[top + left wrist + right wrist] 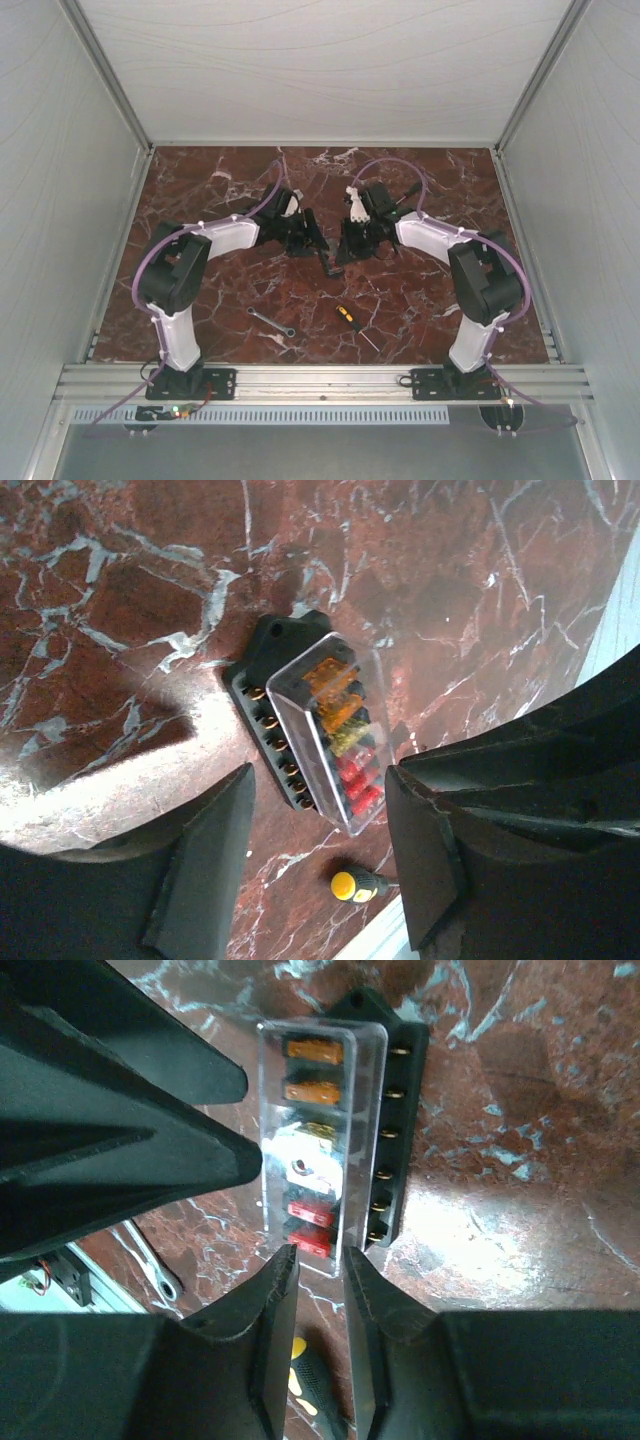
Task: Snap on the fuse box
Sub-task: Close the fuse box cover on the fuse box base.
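The fuse box (pixel 280 640) lies flat on the red marble table (pixel 420 310), near the middle of the top view where the 2 arms meet, just above the wrench (pixel 270 322) and the yellow-and-black screwdriver (pixel 355 326). Its black base carries a clear cover (pixel 330 735) over a row of fuses (pixel 312 1050) — orange at one end, yellow in the middle, red at the other; whether the cover is pressed fully home I cannot tell. In the left wrist view the box runs diagonally through the centre of the frame. The left gripper (pixel 320 780) stands wide around its red-fuse end, 1 finger clear of the base and the other just beside the cover, and it grips nothing. In the right wrist view the box runs from the top centre down to the middle, and the right gripper (pixel 318 1258) sits at the lower end of the cover with its 2 fingers only narrowly parted — nothing lies between them, and whether the tips touch the cover is unclear. A dark finger of the left gripper fills the left of that frame, close beside the cover.
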Robot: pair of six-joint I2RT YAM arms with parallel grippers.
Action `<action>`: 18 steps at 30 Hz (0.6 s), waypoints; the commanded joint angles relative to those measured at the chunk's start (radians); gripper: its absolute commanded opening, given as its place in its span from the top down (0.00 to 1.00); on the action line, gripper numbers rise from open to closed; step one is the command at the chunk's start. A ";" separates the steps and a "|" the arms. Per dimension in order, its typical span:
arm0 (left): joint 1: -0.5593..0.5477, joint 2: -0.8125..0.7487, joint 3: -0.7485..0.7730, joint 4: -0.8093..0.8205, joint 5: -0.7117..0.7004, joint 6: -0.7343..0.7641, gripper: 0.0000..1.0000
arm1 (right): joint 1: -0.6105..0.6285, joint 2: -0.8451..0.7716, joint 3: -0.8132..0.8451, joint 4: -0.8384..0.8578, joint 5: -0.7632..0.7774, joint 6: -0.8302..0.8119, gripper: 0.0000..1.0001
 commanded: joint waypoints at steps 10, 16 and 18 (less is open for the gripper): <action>-0.035 0.103 -0.050 0.071 0.077 -0.012 0.71 | 0.019 0.092 -0.079 0.027 -0.013 0.024 0.87; -0.041 0.089 -0.127 0.096 0.093 -0.013 0.76 | 0.057 0.100 -0.091 0.038 -0.010 0.055 0.91; -0.039 0.048 -0.146 0.101 0.074 -0.008 0.69 | 0.065 0.062 -0.092 0.061 -0.026 0.068 0.90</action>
